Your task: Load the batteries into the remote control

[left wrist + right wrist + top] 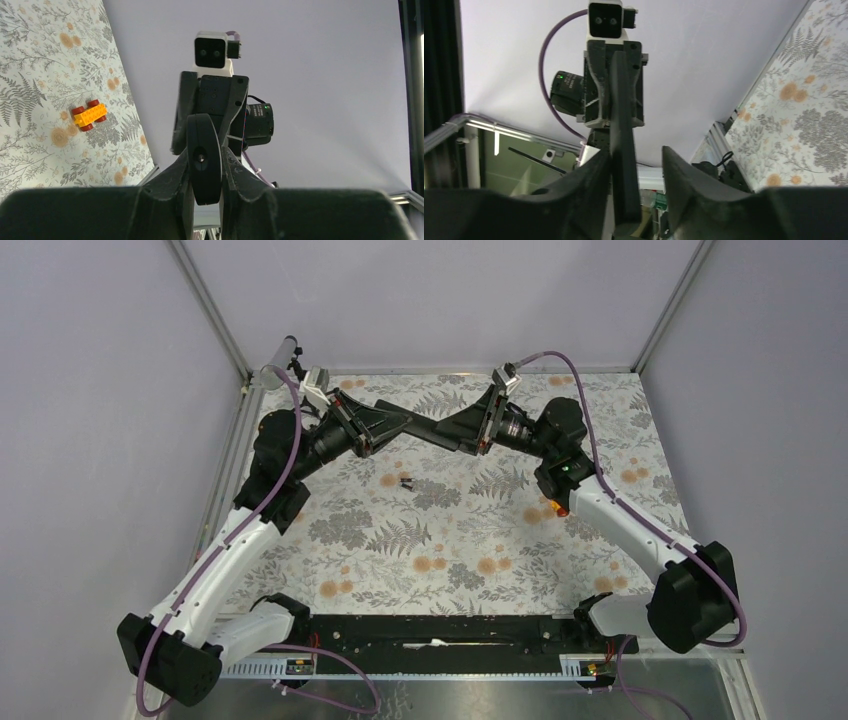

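Observation:
The remote control (421, 427) is a slim black bar held in the air over the back of the table, between the two grippers. My left gripper (400, 423) is shut on one end; in the left wrist view the remote control (202, 145) stands edge-on, pinched between both fingers of the left gripper (205, 159). My right gripper (447, 430) reaches round the other end. There the remote control (623, 125) lies against one finger of the right gripper (636, 152), and a gap shows to the other finger. The batteries (405, 482) lie on the floral mat below.
A yellow toy car (89, 115) with red wheels sits on the mat, partly hidden under the right arm (557, 508). A grey cylinder-shaped item (278, 362) stands at the back left corner. Purple walls and metal frame posts close in the table.

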{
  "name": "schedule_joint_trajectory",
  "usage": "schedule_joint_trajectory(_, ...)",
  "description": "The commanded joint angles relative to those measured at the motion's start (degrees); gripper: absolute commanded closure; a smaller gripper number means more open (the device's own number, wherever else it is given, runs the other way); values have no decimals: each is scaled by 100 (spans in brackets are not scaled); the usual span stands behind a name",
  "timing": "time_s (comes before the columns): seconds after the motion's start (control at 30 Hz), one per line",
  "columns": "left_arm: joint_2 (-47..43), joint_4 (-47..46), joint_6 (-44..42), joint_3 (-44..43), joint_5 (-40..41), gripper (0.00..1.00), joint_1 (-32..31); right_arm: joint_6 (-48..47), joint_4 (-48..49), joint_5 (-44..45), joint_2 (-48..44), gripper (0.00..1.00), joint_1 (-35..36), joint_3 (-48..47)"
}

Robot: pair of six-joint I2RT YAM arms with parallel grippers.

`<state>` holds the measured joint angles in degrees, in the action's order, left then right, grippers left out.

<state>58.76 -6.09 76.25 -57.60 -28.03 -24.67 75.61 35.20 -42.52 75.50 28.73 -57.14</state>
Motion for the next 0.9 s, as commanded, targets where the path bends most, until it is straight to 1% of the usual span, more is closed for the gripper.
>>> schedule_joint_trajectory(0.0, -134, -512, 258, 2, -152, 100, 38, 110, 442, 55, -17, 61, 0, -23)
schedule_joint_trajectory(0.1, -160, -593, 363, 19, -174, 100, 120, 260, 735, 32, -69, 73, 1, 207)
schedule_joint_trajectory(0.13, -170, -636, 403, 21, -196, 100, 165, 273, 810, 7, -94, 80, 0, 258)
schedule_joint_trajectory(0.17, -184, -647, 431, 21, -222, 100, 217, 284, 858, -19, -121, 84, 1, 291)
schedule_joint_trajectory(0.3, -233, -849, 624, 65, -356, 100, 470, 286, 1039, -212, -218, 90, 1, 410)
schedule_joint_trajectory(0.57, -259, -1140, 920, 52, -671, 100, 875, 238, 1142, -758, -230, 92, 1, 458)
schedule_joint_trajectory(0.7, -294, -1137, 964, 39, -829, 100, 1065, 11, 679, -972, -216, 87, -16, 345)
schedule_joint_trajectory(0.87, -291, -1132, 944, 51, -898, 100, 1111, -374, -81, -761, -233, 81, -17, 129)
